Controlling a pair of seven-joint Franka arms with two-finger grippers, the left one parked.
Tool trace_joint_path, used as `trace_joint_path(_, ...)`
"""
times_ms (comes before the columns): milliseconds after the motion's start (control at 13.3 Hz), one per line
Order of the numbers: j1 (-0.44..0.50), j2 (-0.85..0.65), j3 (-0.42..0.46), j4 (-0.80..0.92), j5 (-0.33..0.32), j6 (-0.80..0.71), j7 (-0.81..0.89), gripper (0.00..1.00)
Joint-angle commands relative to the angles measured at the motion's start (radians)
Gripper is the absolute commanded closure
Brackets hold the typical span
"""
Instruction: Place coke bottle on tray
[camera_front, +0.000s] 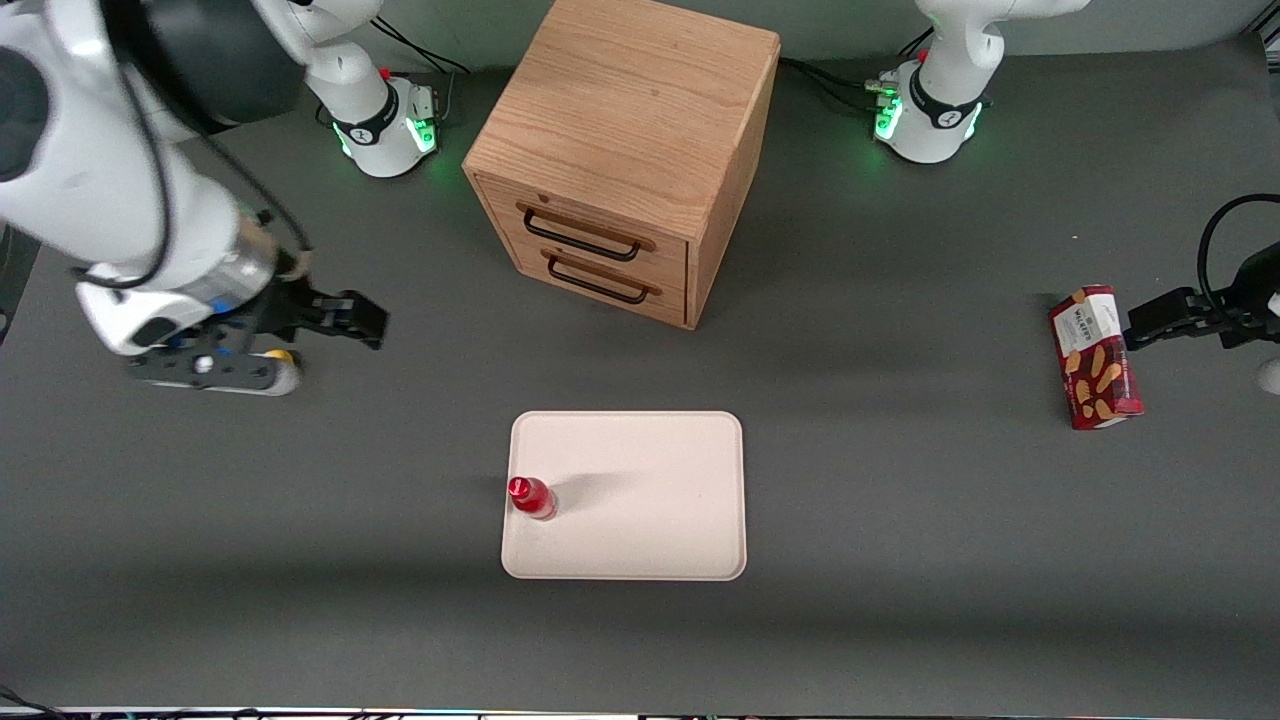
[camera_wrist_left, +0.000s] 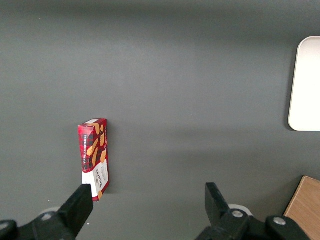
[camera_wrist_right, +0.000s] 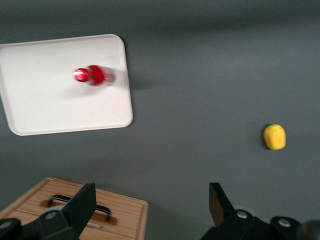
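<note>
Coke bottle (camera_front: 531, 497), small and all red with a red cap, stood upright on the tray (camera_front: 650, 520), close inside the tray's rim on the side toward the working arm's end of the desk, nothing touching it. The pale cream-pink tray lay flat on the grey desk (camera_front: 880, 560), nearer the front camera than the wooden drawer cabinet (camera_front: 625, 150), which stood apart from it with both of its dark-handled drawers shut. The tool (camera_front: 345, 320) hung above the desk toward the working arm's end, well apart from the bottle and the tray and holding nothing; in the right wrist view its two fingers (camera_wrist_right: 85, 202) stood wide apart with desk and a corner of the wooden drawer cabinet between them. A yellow rounded lump (camera_wrist_right: 275, 136) lay on the desk by itself, well clear of the tray, and from the front it peeked out just under the working arm's wrist. A red biscuit box (camera_front: 1095, 357) lay on the desk toward the parked arm's end, far from the tray and near that edge of the desk.
</note>
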Motion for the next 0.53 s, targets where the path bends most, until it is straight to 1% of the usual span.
trace_joint_path(0,-0.152,-0.139,0.079,-0.169,-0.007,0.015,-0.112,0.00)
trace_joint_path(151,-0.215,-0.183,0.079,-0.230,-0.002,0.029,-0.229,0.00)
trace_joint_path(301,-0.245,-0.242,0.070,-0.313,-0.005,0.090,-0.289,0.00)
trace_joint_path(452,-0.265,-0.288,0.056,-0.377,-0.007,0.121,-0.326,0.00)
